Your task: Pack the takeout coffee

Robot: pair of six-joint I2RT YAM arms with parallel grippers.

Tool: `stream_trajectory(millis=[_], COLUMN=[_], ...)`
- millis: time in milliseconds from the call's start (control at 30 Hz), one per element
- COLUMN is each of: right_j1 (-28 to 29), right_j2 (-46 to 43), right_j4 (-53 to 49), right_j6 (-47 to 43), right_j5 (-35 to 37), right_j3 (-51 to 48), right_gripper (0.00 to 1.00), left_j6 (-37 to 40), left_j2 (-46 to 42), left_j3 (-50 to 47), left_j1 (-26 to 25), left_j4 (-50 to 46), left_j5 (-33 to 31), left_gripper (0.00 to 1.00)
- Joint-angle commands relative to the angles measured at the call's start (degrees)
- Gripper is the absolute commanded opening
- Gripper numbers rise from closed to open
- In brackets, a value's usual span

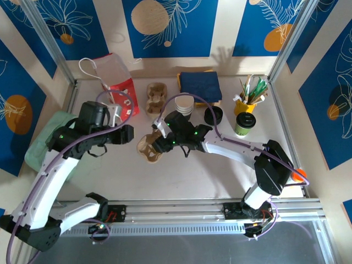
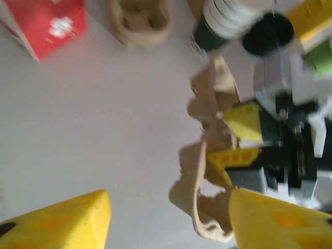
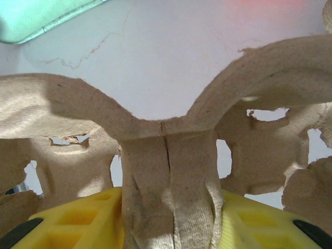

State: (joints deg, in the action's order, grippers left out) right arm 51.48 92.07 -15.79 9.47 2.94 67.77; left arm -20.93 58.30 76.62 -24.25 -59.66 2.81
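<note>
Table (image 1: pixel 192 176): the far edge is crowded with stock. Open ground is left only at centre and near.

Pulp cup carrier (image 1: pixel 147 149): it lies left of centre and is pinched at its middle ridge by the right gripper (image 3: pixel 168 203). Yellow pads are pressed to both sides of the ridge, with the jaws about half closed. The pulp is thin, creased at the ridge and ragged at the edges. Risk judged: it could be torn by a hard squeeze or a twist, and the tray could be left to swing or tip on a one-point hold.

Left gripper (image 2: pixel 168 205): the jaws are spread wide and nothing is held. The carrier's end is seen just beside one finger. Risk judged: with both grippers so close, the tray could be snagged or knocked from the other hold.

Takeout coffee (image 1: pixel 245 124): it stands upright at the far right, well apart from the carrier. It is just near of the yellow cup of sticks (image 1: pixel 246 104) and right of a loose black lid (image 1: pixel 213 114). A green side, a pale rim band and a flat-seated round black lid are noted. Risk judged: the sticks could be brushed on the reach, or the narrow cup toppled.
</note>
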Motion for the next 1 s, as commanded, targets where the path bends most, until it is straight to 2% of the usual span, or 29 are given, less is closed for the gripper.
stream_trajectory(millis=[0,133,333,500,800,967], right_j1=[-0.24,-0.52,-1.03,-1.57,-2.29,-2.46], right_j2=[0.56,1.2,1.6,1.44,1.91,2.23], right_j4=[-0.96,-1.56,-2.05,-2.36,-2.54,-2.99], right_j6=[0.63,0.62,0.8,0.57,0.1,0.11], right_j5=[-1.03,-1.86,-2.46,-2.67,-2.89,-2.87], right_j3=[1.81,2.35,2.55,2.19,2.17,2.54], right_gripper=[0.44,0.44,0.43,0.43,0.43,0.42], left_j6=[-2.17,-3.62,-3.77,-5.36,-6.27,-8.02], left_j2=[0.26,2.68,9.28,16.99,31.78,38.6], left_j3=[5.07,10.04,13.99,16.2,28.15,35.29], left_j1=[2.24,5.8,11.68,17.63,22.1,22.76], left_j4=[-2.03,0.08,5.52,10.2,9.25,5.54], left_j5=[-11.51,-15.9,-18.96,-12.3,-4.05,-8.29], left_gripper=[0.7,0.8,0.82,0.81,0.68,0.54])
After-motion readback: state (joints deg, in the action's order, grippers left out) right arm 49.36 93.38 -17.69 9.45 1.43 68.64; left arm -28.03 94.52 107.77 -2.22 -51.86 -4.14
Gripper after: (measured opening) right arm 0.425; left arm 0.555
